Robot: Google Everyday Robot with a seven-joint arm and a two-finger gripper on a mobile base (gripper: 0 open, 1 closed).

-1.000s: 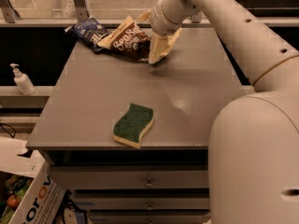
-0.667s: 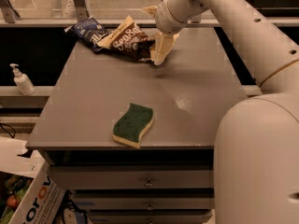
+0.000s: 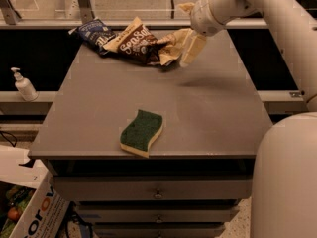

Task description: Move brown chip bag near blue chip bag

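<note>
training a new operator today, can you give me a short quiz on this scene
1. True or false: the brown chip bag lies right beside the blue chip bag at the far side of the table.
2. Where is the gripper? A) at the table's front edge B) at the brown chip bag's right end C) left of the blue chip bag
3. Fill in: the green-topped, yellow-sided thing near the table's front edge is a ____.

Key: 1 true; 2 B; 3 sponge
</note>
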